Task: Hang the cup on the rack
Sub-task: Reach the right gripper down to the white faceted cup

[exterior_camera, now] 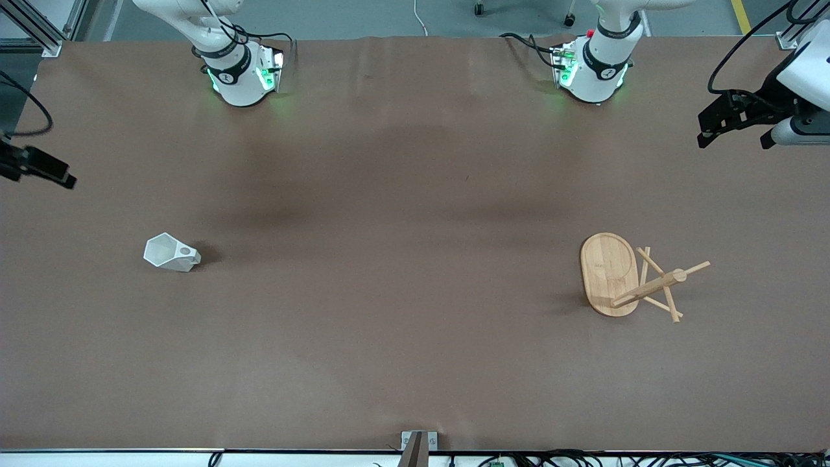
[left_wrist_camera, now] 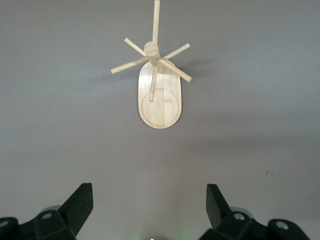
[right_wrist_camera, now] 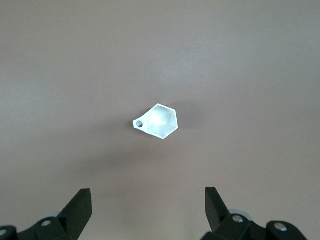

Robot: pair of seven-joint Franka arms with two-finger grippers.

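The white faceted cup (exterior_camera: 170, 252) stands mouth up on the table toward the right arm's end, its small handle pointing toward the table's middle. It also shows in the right wrist view (right_wrist_camera: 159, 121). The bamboo rack (exterior_camera: 609, 272) stands upright toward the left arm's end, with crossed pegs on its post; it also shows in the left wrist view (left_wrist_camera: 159, 97). My right gripper (right_wrist_camera: 148, 200) is open and empty, high above the table at the right arm's end (exterior_camera: 39, 170). My left gripper (left_wrist_camera: 149, 200) is open and empty, high above the left arm's end (exterior_camera: 733, 139).
The brown table (exterior_camera: 402, 292) carries only the cup and the rack. A small metal bracket (exterior_camera: 419, 441) sits at the table edge nearest the front camera. Both arm bases stand along the edge farthest from that camera.
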